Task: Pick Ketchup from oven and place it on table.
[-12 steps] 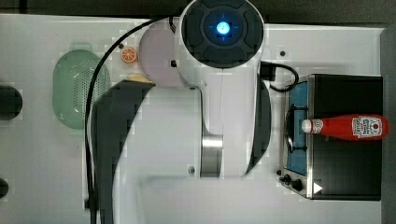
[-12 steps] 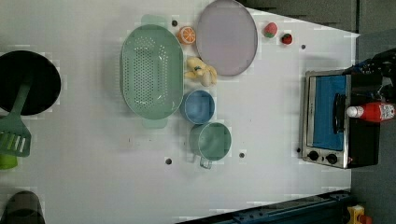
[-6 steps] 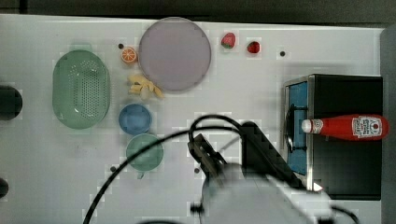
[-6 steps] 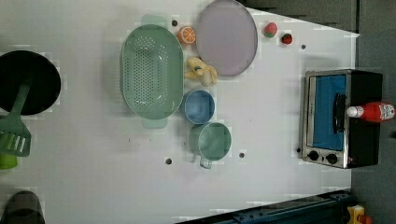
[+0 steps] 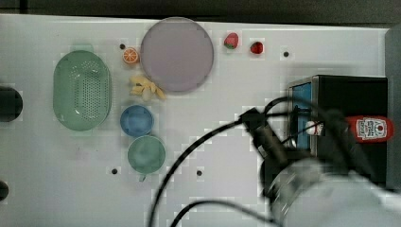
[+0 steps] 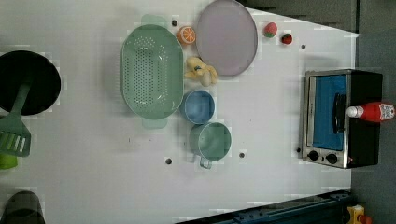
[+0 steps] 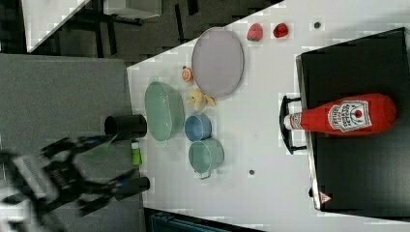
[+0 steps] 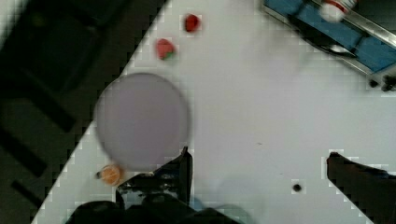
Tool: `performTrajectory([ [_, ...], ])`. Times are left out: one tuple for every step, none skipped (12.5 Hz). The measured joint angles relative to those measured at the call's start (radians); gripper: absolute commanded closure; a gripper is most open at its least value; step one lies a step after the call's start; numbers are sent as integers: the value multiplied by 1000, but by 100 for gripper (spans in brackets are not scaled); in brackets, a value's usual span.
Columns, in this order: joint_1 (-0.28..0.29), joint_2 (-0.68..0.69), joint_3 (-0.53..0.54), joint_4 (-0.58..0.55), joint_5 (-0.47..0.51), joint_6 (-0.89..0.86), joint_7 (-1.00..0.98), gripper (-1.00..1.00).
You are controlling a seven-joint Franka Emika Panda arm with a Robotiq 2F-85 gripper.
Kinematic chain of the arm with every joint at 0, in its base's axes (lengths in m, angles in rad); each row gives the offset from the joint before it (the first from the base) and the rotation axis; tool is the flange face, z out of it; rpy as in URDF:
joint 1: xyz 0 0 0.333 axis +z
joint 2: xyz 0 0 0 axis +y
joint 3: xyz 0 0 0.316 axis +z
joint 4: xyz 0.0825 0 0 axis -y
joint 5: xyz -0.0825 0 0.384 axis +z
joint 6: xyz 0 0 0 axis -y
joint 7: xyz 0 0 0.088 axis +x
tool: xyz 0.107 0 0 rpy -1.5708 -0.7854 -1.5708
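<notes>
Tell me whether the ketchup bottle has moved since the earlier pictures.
No. In the left view the ketchup lies on top of the oven, cap toward the door handle, in the same spot as before.

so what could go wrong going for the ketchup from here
The ketchup lies on its side on top of the oven, cap past the front edge, so a nudge from the open tool could roll it off. The oven's handle sits just below the cap and could catch a finger.

Ketchup [image 7: 348,116]: glossy red plastic. Oven [image 6: 343,119]: matt black body, silvery metal frame, tinted glass door. Table [image 6: 261,116]: smooth, matt white.
</notes>
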Motion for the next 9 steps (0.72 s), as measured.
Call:
performTrajectory([
  [-12, 53, -35, -7, -6, 10, 0, -100],
  [-38, 117, -59, -4, -10, 15, 0, -100],
  [-48, 180, -96, -6, -11, 20, 0, -100],
  [-47, 231, -141, -15, -7, 37, 0, -100],
  [-44, 270, -185, -27, -1, 60, 0, -100],
  [-47, 301, -223, -29, 3, 91, 0, -100],
  [-51, 326, -251, -27, 11, 117, 0, -100],
  [-47, 346, -287, -29, 10, 134, -1, -100],
  [-46, 362, -319, -27, 8, 150, -1, -100],
])
